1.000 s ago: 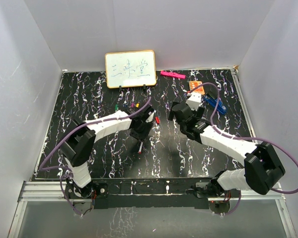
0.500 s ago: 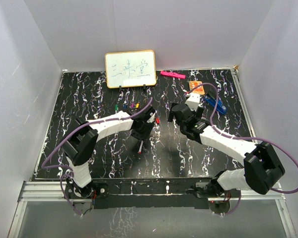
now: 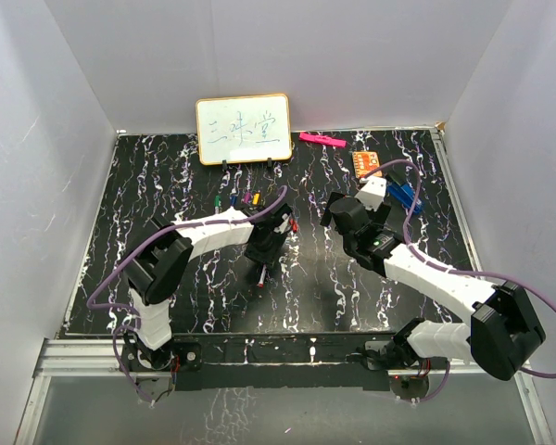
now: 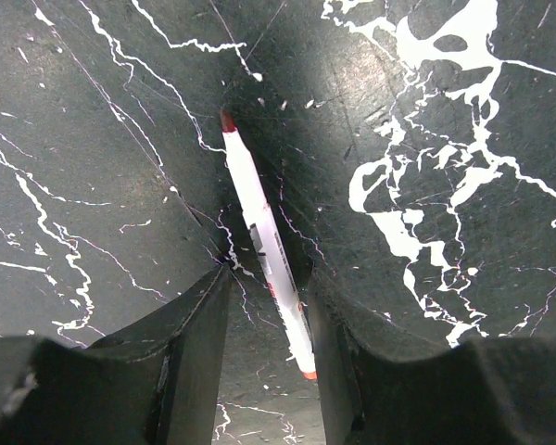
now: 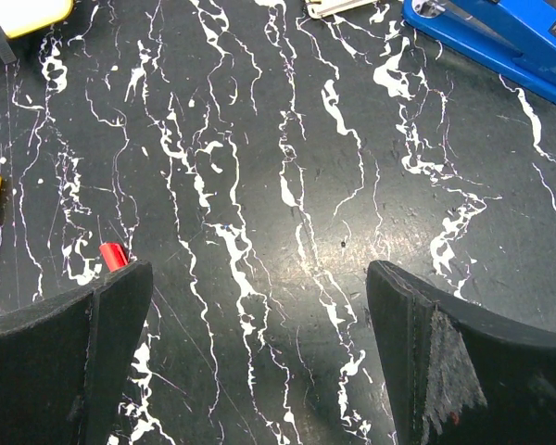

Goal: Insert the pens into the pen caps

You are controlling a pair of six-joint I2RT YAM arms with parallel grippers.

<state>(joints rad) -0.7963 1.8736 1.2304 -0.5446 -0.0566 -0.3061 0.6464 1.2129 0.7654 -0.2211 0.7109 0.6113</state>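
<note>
A whiteboard [image 3: 244, 129] stands at the far edge of the bench [image 3: 139, 185], and most other things lie nearer the arms than it does. The red-tipped pen [image 3: 260, 275] lies flat on the bench well in front of the whiteboard, about level with its right half, red tip pointing toward the whiteboard. In the left wrist view this pen [image 4: 264, 243] runs lengthwise through the gap between the left jaws. They stand apart, one on either side of its rear end, low over the bench and not closed on it; whether either one touches the barrel cannot be told. A red cap [image 3: 295, 224] lies between the whiteboard and the pen, a little right of the pen's line. In the right wrist view the cap [image 5: 113, 254] sits just beside one of the right jaws, which are spread wide over bare bench and hold nothing. Closer to the whiteboard, just in front of its lower edge, is a short row of coloured pieces [image 3: 236, 198], too small to sort into pens and caps. Right of the whiteboard lie a pink bar [image 3: 322, 140], an orange card [image 3: 365, 162] and, further right and nearer, a blue stapler [image 3: 403, 197].
</note>
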